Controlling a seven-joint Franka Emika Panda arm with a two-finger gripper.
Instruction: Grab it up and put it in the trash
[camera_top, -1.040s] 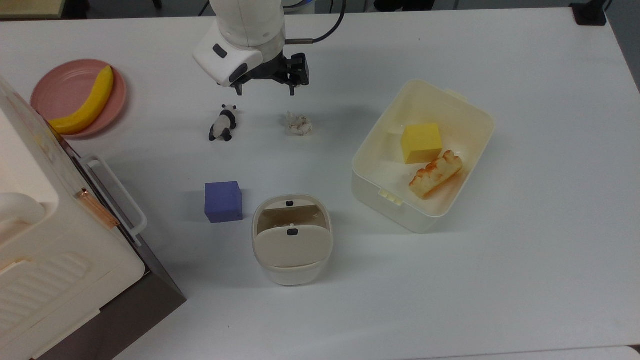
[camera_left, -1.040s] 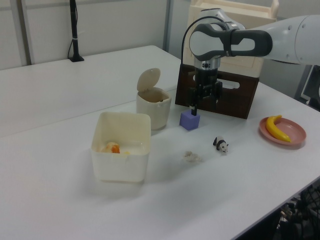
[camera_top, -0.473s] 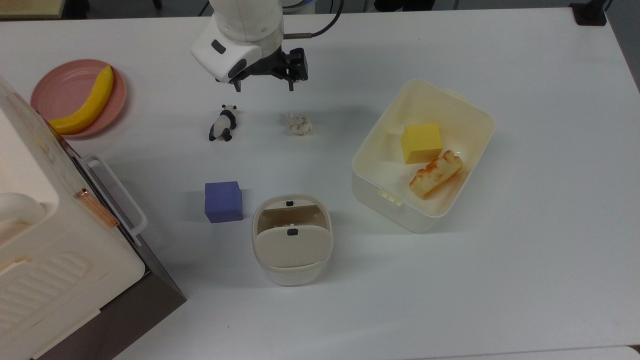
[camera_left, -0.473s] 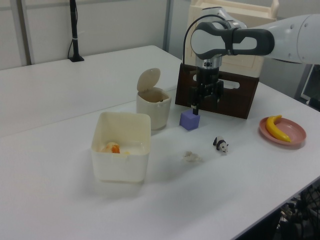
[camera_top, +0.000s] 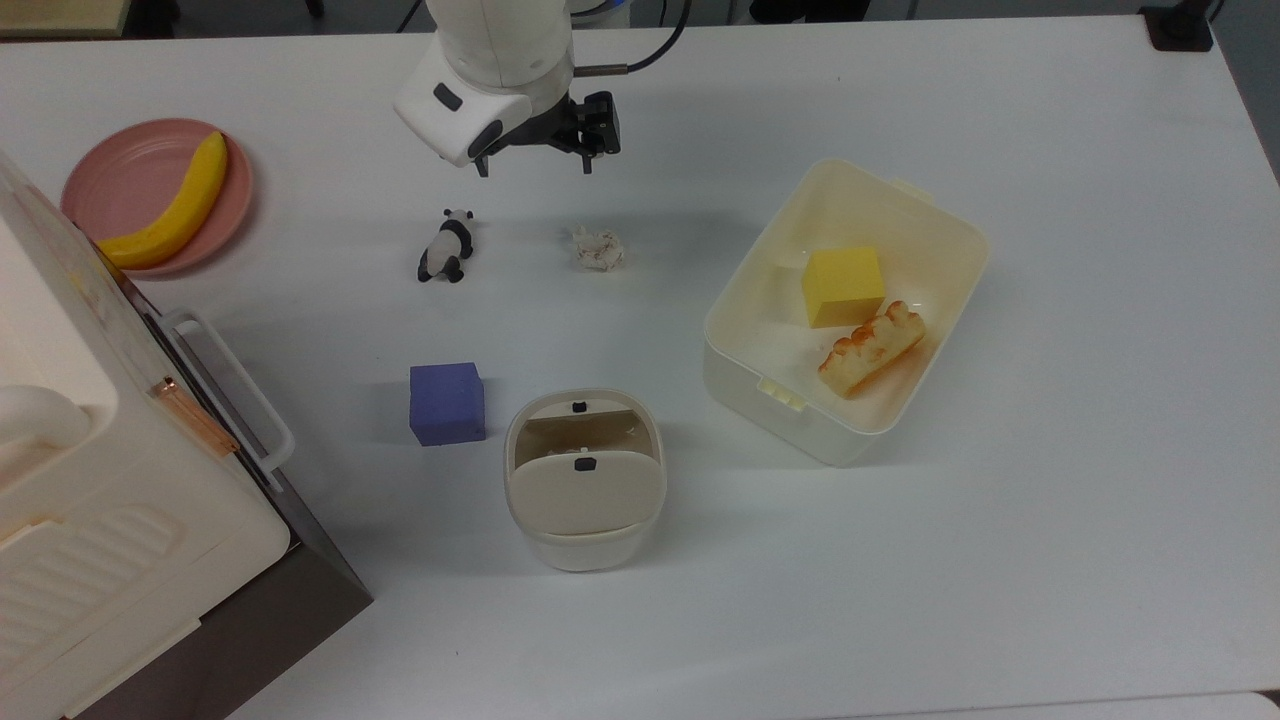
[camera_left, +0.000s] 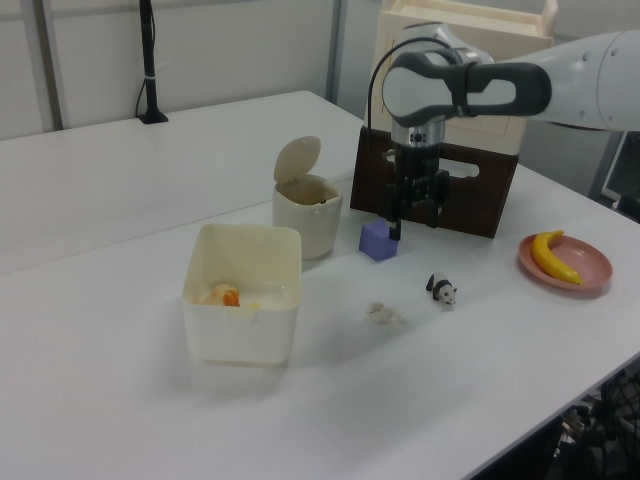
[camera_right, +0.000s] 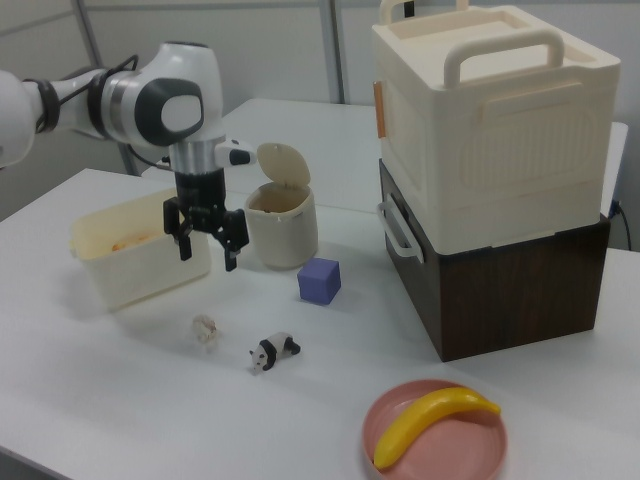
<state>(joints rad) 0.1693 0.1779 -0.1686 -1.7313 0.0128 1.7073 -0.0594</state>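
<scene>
Your gripper (camera_top: 534, 166) has hardly moved sideways in the top view over the last second, and the finger on the right there now sits almost in line with the paper wad (camera_top: 598, 249), though farther up the top view. The arm has risen slightly in the top view, while the left view shows the gripper (camera_left: 413, 222) hanging well above the desk (camera_top: 1000, 560), with the fingers (camera_right: 232, 255) spread apart and holding nothing.

The wad itself has not moved. It lies loose on the desk between the toy panda (camera_top: 446, 247) and the large cream tub (camera_top: 955, 260), touching neither. In the right view the wad (camera_right: 205, 329) sits just below and slightly to the right of the gripper (camera_right: 208, 243).

This reads as the alignment stage of the approach, not yet the descent. You are closing in on the correct target and not the panda, which is the thing most easily mistaken for it. The trash bin (camera_top: 585, 478) stands with its flap tipped back and the mouth open, near the purple block (camera_top: 447, 402), so the drop should need no lid handling. Nothing of the task is done yet: centre over the wad, then come down.
</scene>
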